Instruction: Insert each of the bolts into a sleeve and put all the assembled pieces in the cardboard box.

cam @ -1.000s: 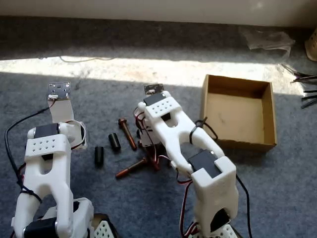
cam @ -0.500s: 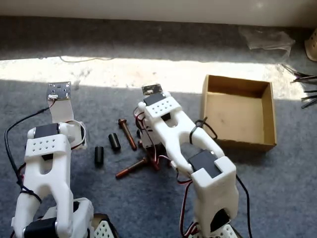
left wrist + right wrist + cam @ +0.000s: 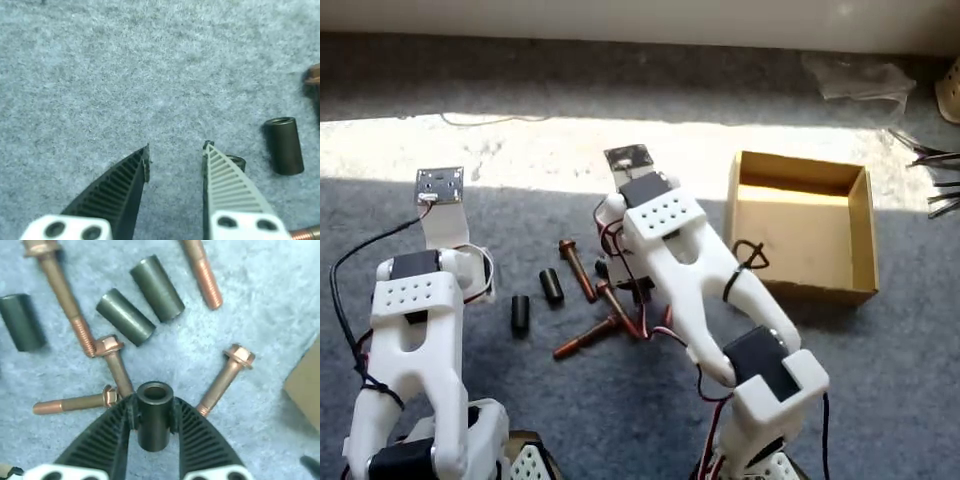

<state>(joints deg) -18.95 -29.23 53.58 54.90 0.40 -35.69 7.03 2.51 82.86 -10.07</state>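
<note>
Pinching one sleeve [image 3: 154, 424] in my right gripper [image 3: 153, 404], over the loose bolts [image 3: 116, 371] and other sleeves [image 3: 125, 316] scattered on the carpet [image 3: 125, 75]. Cardboard box [image 3: 863, 232] sits off to my right, apart from the pile. Left gripper [image 3: 175, 155] spread, over carpet near two of those sleeves.

Legible text, labels, brands, numbers, signs: none.

- Cardboard box [image 3: 800, 289]: plain brown walls, no readable print.
- Each bolt [image 3: 62, 292]: copper-coloured. Any stamp on the head is too small to read.
- Each sleeve [image 3: 156, 287]: dark and smooth, with no readable marking.
</note>
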